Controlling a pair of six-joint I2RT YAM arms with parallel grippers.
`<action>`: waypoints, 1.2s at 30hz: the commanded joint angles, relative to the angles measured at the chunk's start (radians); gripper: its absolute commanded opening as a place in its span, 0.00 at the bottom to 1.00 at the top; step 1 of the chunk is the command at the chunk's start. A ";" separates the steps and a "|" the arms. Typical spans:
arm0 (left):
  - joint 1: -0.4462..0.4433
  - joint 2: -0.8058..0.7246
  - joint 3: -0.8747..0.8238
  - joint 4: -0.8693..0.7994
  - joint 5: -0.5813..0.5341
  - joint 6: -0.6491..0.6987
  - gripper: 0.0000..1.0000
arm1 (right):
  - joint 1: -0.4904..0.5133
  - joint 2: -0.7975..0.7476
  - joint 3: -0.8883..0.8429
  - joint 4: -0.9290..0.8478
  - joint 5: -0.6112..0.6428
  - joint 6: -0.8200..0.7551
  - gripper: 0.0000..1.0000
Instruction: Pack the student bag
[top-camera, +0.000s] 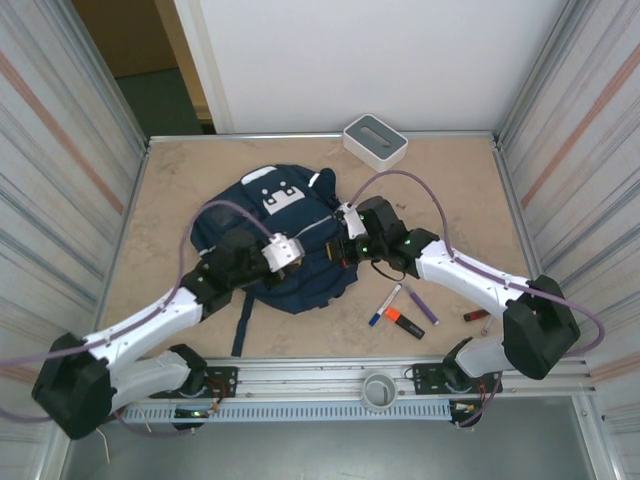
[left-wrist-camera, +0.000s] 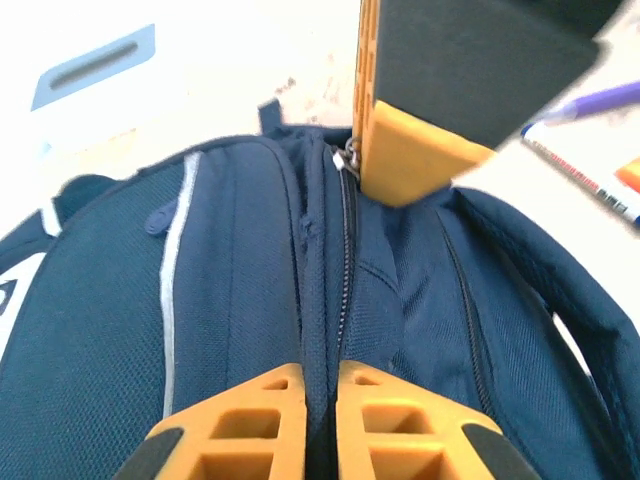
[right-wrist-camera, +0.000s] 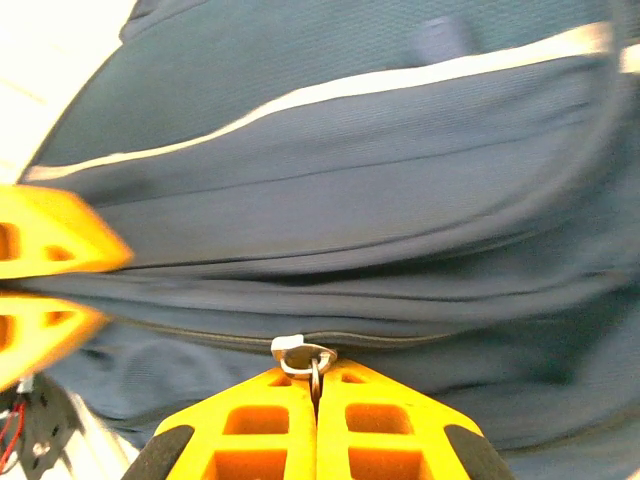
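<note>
The student bag (top-camera: 285, 235) lies flat at the centre of the table (top-camera: 180, 190) in the top view, with both arms over it. Left gripper (left-wrist-camera: 320, 378): jaws all but closed, pinching a ridge of navy fabric beside the zipper (left-wrist-camera: 343, 260), at lower centre of its wrist view. Right gripper (right-wrist-camera: 316, 380): jaws pressed together on the metal zipper pull (right-wrist-camera: 305, 352). That view is blurred, so the hold appears sound but is not certain. A white-grey box (top-camera: 375, 140) sits at upper centre, and markers (top-camera: 400, 305) at lower right.

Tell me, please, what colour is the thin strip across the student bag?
The strip is pale grey-white; right wrist view shows it best.
</note>
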 joint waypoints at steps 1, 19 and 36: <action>0.092 -0.151 -0.103 0.202 0.153 -0.078 0.00 | -0.094 0.021 0.036 -0.069 0.099 -0.028 0.00; -0.075 0.035 0.116 -0.110 -0.055 0.040 0.72 | 0.040 0.006 0.128 0.037 -0.063 0.035 0.00; 0.098 -0.232 -0.066 0.192 0.242 -0.075 0.00 | -0.057 0.034 0.115 -0.069 0.026 -0.014 0.00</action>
